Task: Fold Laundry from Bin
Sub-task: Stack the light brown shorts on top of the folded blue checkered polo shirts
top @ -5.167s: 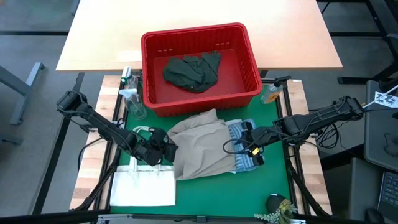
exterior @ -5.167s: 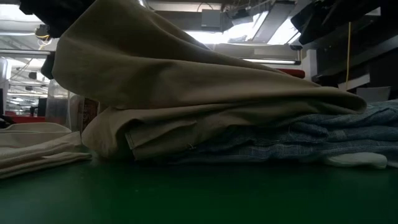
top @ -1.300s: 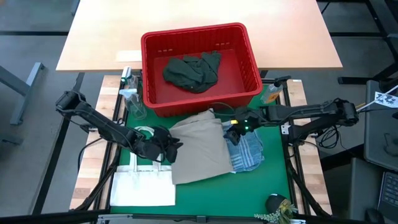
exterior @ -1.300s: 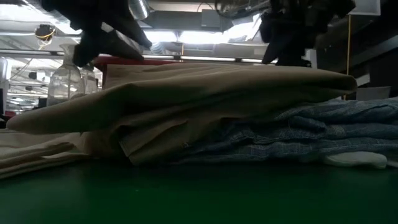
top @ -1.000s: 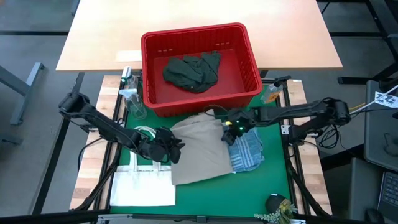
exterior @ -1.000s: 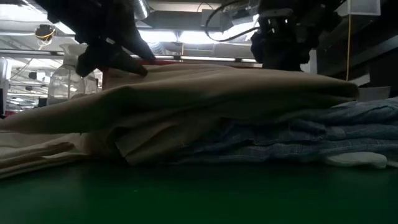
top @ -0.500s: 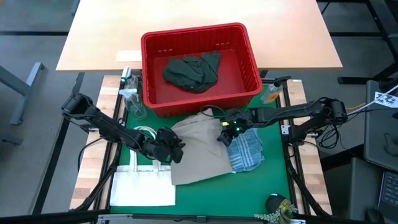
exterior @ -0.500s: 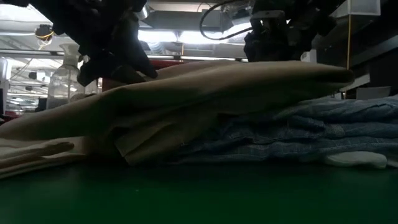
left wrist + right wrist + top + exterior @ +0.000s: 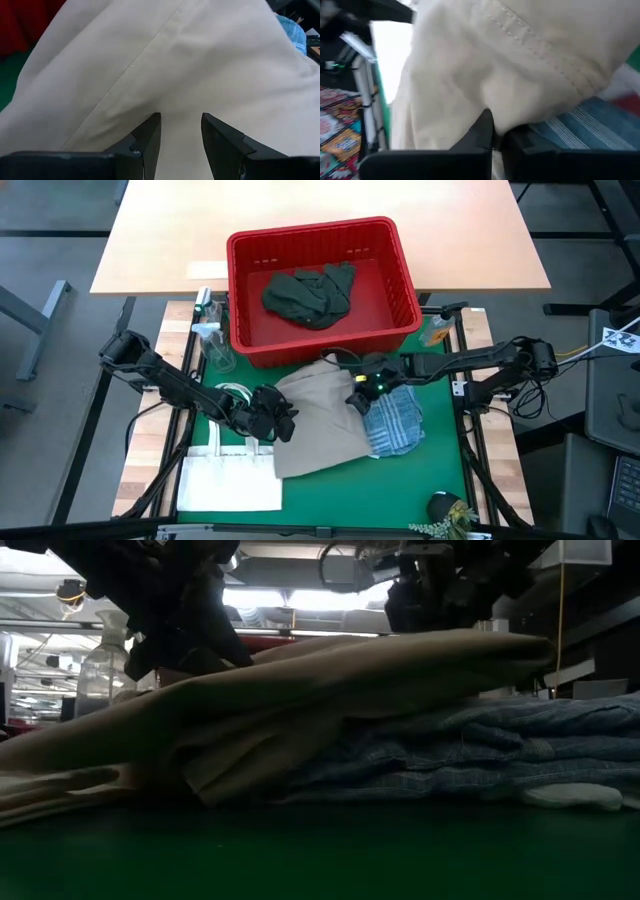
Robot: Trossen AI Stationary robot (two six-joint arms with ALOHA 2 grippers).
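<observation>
Right gripper (image 9: 358, 398) is clamped on the right edge of the beige garment (image 9: 322, 420), fingers together with a pinch of cloth between them. The garment lies on the green mat (image 9: 440, 450) in front of the red bin (image 9: 405, 280), overlapping the striped blue piece (image 9: 398, 420).

Left gripper (image 9: 180, 131) sits at the garment's left side, fingers (image 9: 150, 131) apart and just above the cloth, nothing held.

A dark green garment (image 9: 308, 292) is in the bin.

Risks:
- thin pinch, so the cloth could slip out on the pull
- the pinch may have caught the striped piece too and drag it along
- the left isn't gripping, so the garment could slide and bunch instead of folding
</observation>
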